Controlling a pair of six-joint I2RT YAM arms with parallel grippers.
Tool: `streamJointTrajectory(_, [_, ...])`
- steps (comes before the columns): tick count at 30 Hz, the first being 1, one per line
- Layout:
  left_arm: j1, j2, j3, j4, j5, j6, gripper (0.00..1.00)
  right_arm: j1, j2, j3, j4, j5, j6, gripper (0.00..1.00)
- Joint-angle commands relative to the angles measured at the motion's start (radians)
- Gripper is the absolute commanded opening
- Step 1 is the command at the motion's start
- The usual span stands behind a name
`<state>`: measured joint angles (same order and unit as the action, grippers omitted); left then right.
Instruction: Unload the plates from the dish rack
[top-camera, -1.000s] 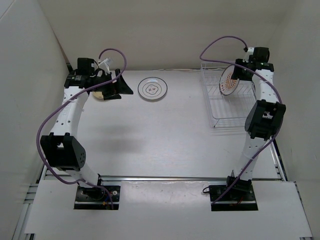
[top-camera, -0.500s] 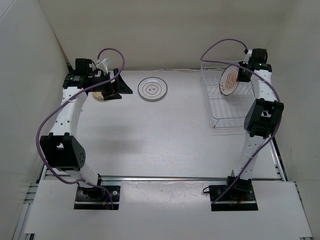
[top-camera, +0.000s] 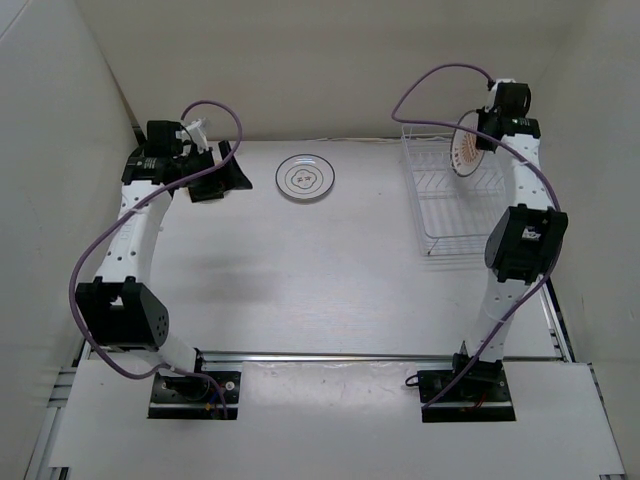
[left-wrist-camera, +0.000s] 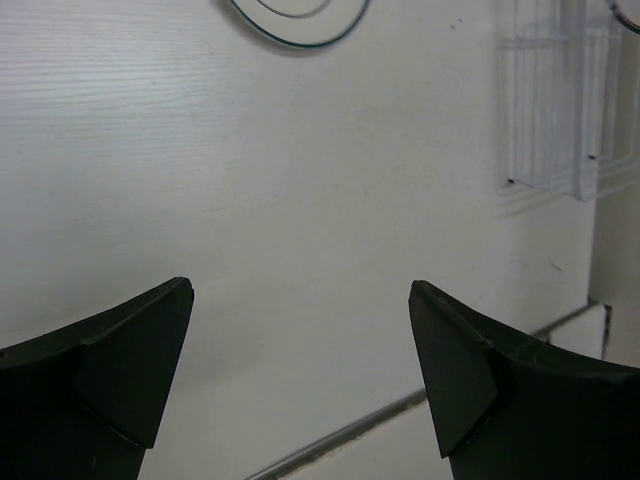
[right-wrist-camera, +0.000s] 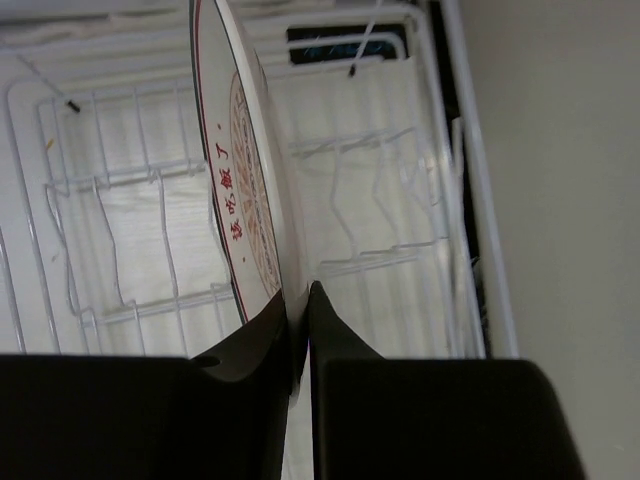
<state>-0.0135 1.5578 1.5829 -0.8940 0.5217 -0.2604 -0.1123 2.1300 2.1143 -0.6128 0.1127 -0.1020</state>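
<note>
In the left wrist view, the ringed plate (left-wrist-camera: 296, 22) was cut off at 12 o'clock and the dish rack (left-wrist-camera: 560, 110) at 2 o'clock. In the right wrist view, the sunburst plate (right-wrist-camera: 235, 180) ran off at 12 o'clock, its lower rim hidden inside the right gripper (right-wrist-camera: 298, 300).

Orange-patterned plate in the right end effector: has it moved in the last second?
Yes. The plate, pinched by the right end effector, has shifted toward the far end of the dish rack in the top view.
</note>
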Motion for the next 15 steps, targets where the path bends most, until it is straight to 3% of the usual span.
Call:
streamJointTrajectory(1, [0.001,-0.068,0.029,0.041,-0.224,-0.008,1.0,0.045,-0.142,-0.005,0.139,0.18,-0.025,0.0])
streamJointTrajectory(5, [0.001,-0.087,0.038,0.041,-0.414,-0.017,1.0,0.065,-0.199,-0.034,0.162,0.291,-0.047,0.0])
streamJointTrajectory(11, [0.001,-0.096,0.038,0.041,-0.405,-0.004,1.0,0.074,-0.355,-0.115,0.131,0.256,-0.047,0.0])
streamJointTrajectory(15, [0.001,-0.096,0.052,0.041,-0.309,0.041,1.0,0.074,-0.427,-0.117,-0.032,-0.031,-0.034,0.0])
